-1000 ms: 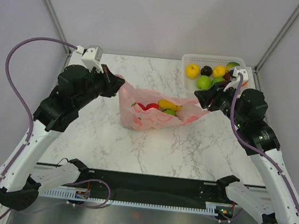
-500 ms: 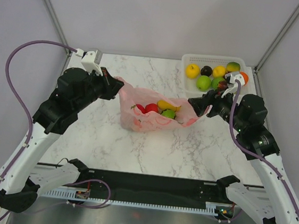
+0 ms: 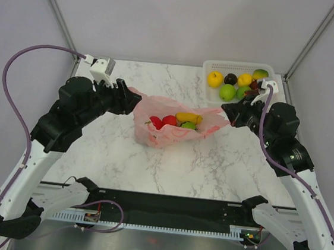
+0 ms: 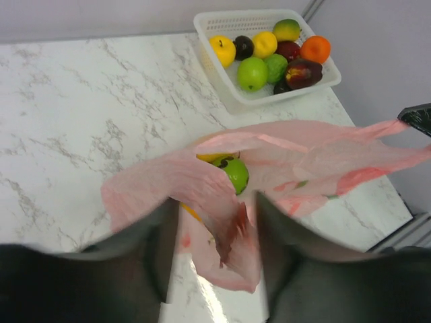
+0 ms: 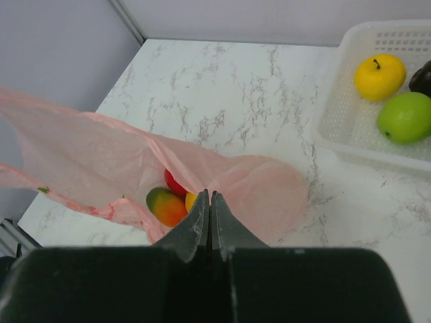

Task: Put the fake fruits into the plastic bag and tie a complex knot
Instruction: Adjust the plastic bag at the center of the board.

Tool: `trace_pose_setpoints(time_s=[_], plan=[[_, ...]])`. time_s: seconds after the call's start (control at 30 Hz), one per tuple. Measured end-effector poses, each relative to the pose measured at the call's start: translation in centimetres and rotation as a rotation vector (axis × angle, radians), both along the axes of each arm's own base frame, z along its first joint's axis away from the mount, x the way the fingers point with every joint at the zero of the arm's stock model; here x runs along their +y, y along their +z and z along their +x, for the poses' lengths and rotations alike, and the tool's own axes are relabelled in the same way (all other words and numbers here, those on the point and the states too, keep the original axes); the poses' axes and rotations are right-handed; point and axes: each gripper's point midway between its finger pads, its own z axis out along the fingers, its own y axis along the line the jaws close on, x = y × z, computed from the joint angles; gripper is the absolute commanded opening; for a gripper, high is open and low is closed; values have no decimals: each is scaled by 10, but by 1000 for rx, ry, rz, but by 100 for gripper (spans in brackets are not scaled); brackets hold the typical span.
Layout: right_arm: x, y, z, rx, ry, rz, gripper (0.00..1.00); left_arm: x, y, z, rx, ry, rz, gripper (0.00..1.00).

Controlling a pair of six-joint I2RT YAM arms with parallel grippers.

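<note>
The pink plastic bag (image 3: pixel 154 132) lies mid-table with its mouth wide. Inside it are fake fruits: a red one (image 3: pixel 168 121), a yellow one (image 3: pixel 187 116) and a green one (image 3: pixel 188 125). My left gripper (image 3: pixel 131 97) is at the bag's left end. In the left wrist view it (image 4: pixel 214 222) is open, with a loose fold of the bag (image 4: pixel 229 229) hanging between its fingers. My right gripper (image 3: pixel 225 113) is at the bag's right end. Its jaws (image 5: pixel 210 196) are shut on the bag's thin rim (image 5: pixel 135 155), which is stretched taut. No knot is in view.
A white lattice basket (image 3: pixel 221 65) at the back right corner holds several more fruits, among them a yellow one (image 3: pixel 215 79) and a green one (image 3: pixel 228 92). It stands just behind my right gripper. Grey walls close in the table on the left, the right and the back.
My left gripper has opened and let the bag's left handle go slack. My right gripper shut on the bag's right rim.
</note>
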Motion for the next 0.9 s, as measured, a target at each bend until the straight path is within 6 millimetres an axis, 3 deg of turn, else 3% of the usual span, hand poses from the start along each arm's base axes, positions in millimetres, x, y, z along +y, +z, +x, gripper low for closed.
trace_pose_setpoints(time_s=[0.1,0.13,0.23,0.43,0.53,0.6,0.9], plan=[[-8,17,0,-7,-55,18,0,7,9,-4,-23,-2,43,94],[-11,24,1,-13,-73,25,0,9,16,-5,-43,2,53,97],[-18,41,2,-39,-116,40,0,13,40,-3,-96,7,73,100],[-20,28,17,10,-159,19,0,-15,79,16,-203,-108,114,95],[-19,15,27,51,-181,-1,0,-45,75,28,-257,-222,151,98],[-23,11,29,66,-205,-10,0,-73,62,33,-280,-321,181,98],[-38,16,31,48,-287,-12,0,-204,6,22,-340,-751,267,97]])
